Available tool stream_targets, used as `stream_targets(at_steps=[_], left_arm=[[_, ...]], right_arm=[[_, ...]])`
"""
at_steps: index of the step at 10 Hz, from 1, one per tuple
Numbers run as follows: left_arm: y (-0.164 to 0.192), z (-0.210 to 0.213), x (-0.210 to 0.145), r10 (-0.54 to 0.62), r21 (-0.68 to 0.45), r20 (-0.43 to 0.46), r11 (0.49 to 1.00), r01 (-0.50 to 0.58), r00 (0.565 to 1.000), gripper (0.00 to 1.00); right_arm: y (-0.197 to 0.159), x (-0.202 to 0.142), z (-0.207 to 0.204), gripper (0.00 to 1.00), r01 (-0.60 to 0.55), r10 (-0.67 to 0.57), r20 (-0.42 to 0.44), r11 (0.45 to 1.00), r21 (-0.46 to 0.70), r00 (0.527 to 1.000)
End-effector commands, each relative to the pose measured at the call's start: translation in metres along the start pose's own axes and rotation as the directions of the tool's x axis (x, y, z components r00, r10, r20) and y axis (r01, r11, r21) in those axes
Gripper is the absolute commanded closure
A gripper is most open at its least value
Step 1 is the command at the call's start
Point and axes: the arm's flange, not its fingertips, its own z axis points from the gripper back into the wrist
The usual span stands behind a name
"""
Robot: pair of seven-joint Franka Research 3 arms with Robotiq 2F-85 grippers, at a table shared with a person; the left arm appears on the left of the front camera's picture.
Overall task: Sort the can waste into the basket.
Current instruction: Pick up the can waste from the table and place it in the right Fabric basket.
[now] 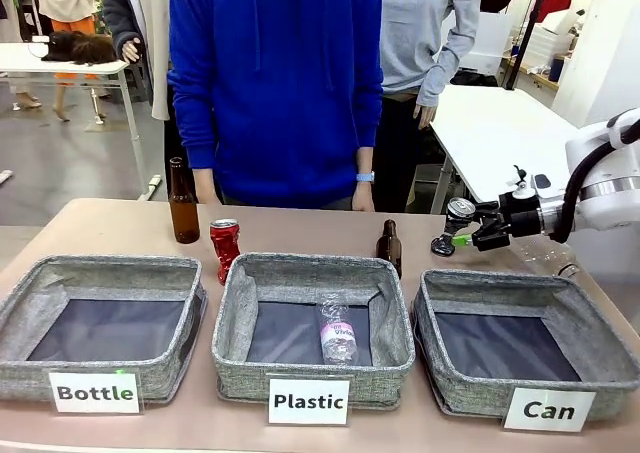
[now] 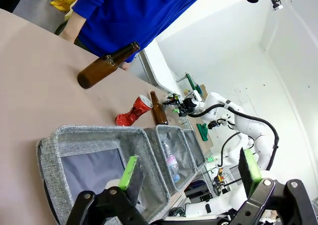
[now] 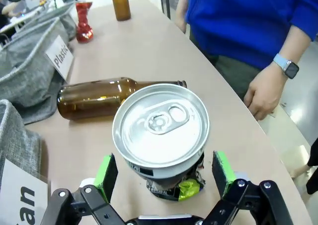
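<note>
A dark crushed can [image 1: 459,213] with a silver top [image 3: 160,130] sits behind the Can basket [image 1: 470,398]. My right gripper [image 1: 458,235] is open around it. In the right wrist view the green pads [image 3: 106,171] stand on either side of the can, with a small gap on each side. The red dented can [image 1: 224,245] stands behind the gap between the Bottle and Plastic baskets, and shows far off in the right wrist view [image 3: 83,20]. My left gripper [image 2: 190,165] hangs open and empty to the left of the Bottle basket [image 2: 74,150].
A tall brown bottle [image 1: 182,203] stands at the back left. A small brown bottle [image 3: 114,98] lies just beyond the dark can. The Plastic basket [image 1: 240,373] holds a clear bottle [image 1: 338,333]. A person in blue stands at the far edge, one hand [image 3: 266,93] near my right gripper.
</note>
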Motion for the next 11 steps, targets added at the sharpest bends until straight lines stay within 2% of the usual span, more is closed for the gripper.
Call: stream_targets(at_steps=[1,4,5,6,7,8,9,10,11], left_arm=[[-0.0009,0.0021,-0.0009,-0.013,-0.011,-0.007,1.0,0.013,1.0,0.0],[-0.0009,0.0021,-0.0009,-0.013,-0.011,-0.007,1.0,0.013,1.0,0.0],[-0.0009,0.0021,-0.0009,-0.013,-0.011,-0.007,1.0,0.013,1.0,0.0],[-0.0009,0.0021,-0.0009,-0.013,-0.011,-0.007,1.0,0.013,1.0,0.0],[-0.0009,0.0021,-0.0009,-0.013,-0.011,-0.007,1.0,0.013,1.0,0.0],[-0.0009,0.0021,-0.0009,-0.013,-0.011,-0.007,1.0,0.013,1.0,0.0],[-0.0009,0.0021,-0.0009,-0.013,-0.011,-0.007,1.0,0.013,1.0,0.0],[-0.0009,0.0021,-0.0009,-0.013,-0.011,-0.007,1.0,0.013,1.0,0.0],[-0.0009,0.0021,-0.0009,-0.013,-0.011,-0.007,1.0,0.013,1.0,0.0]], right_arm=[[-0.009,0.0008,-0.0079,0.0,-0.001,0.002,0.066,1.0,-0.015,0.998],[-0.0089,0.0011,-0.0097,0.0,-0.001,0.0,0.113,1.0,0.012,0.994],[-0.0084,0.0014,-0.0097,0.53,-0.007,0.005,0.111,1.0,0.017,0.994],[-0.0085,0.0019,-0.0098,0.59,-0.002,-0.001,0.113,1.0,0.03,0.994],[-0.0083,0.0027,-0.0101,1.0,-0.001,-0.002,0.111,1.0,0.03,0.994],[-0.0079,0.0033,-0.0099,1.0,-0.002,-0.001,0.115,1.0,0.031,0.993],[-0.0076,0.003,-0.0098,0.76,-0.002,-0.002,0.115,0.999,0.032,0.993],[-0.0068,0.0027,-0.0102,0.86,0.0,-0.003,0.113,0.999,0.034,0.994],[-0.0063,0.0026,-0.0101,1.0,0.0,-0.004,0.113,0.999,0.034,0.994]])
